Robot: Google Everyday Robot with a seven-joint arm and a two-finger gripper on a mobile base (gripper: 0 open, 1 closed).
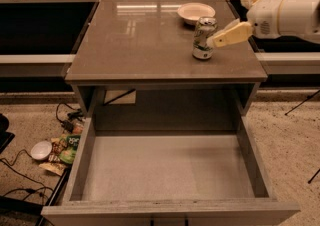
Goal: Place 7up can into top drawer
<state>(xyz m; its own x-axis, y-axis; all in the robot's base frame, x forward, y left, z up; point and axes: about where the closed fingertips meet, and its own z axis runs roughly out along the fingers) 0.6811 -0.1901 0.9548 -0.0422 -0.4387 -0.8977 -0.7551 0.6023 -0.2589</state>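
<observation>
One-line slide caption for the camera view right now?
Pincer beside the upright 7up can on the cabinet top, white bowl behind, top drawer open below.

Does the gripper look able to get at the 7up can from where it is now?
Probably yes: the gripper is right beside the upright 7up can with nothing between them; the white bowl sits behind the can, out of the way.

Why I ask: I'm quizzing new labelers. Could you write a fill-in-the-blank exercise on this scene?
1. The can stands upright on the ___, not in the drawer.
2. The drawer is pulled ___ and holds nothing.
3. The bowl sits ___ the can, farther from the drawer.
4. The gripper is beside the can, on the picture's ___ side.

Missing words: tabletop; open; behind; right.
</observation>
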